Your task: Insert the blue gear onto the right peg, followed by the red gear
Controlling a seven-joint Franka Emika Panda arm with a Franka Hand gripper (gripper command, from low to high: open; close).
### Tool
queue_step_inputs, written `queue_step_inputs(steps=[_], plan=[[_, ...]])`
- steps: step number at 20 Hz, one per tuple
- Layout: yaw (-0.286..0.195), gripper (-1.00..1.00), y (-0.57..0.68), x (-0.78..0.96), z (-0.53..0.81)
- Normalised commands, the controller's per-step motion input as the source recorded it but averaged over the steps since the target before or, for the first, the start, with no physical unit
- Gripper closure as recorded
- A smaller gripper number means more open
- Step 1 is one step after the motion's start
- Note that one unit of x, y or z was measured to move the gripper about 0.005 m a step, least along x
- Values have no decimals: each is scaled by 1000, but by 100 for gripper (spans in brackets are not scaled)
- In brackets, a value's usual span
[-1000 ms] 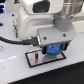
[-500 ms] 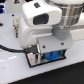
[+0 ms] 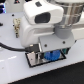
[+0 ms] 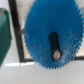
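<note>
Blue gear (image 4: 52, 34): large toothed disc, seen face-on in the wrist view, filling most of it; a dark elongated shape at its centre with a pale round tip is the peg (image 4: 56, 52), standing up through the bore, so the gear is already down on the peg. In the exterior view the gear (image 3: 50, 56) shows only as a blue patch low under the arm, just above the dark base plate (image 3: 34, 62), which lies on the white table (image 3: 15, 70). Pincer (image 3: 44, 54): directly over the gear and clear of it, still low because the gear has just been released on the peg; its jaws are parted, with a gap between finger and gear. A green body (image 4: 5, 35) stands beside the gear at the edge of the wrist view, likely one finger. Red gear: not identifiable in either view. Judged stage: blue gear inserted and released, red gear still to come.
</note>
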Motion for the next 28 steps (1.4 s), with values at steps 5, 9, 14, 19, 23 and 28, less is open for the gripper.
queue_step_inputs(steps=[5, 9, 14, 19, 23, 28], plan=[[0, -100, 203, -424, 387], [0, -100, 270, -612, 198], [0, -100, 157, -816, 37], [0, -100, 301, -731, -18], [0, -100, 374, -637, -28], [0, -100, 349, -626, -52]])
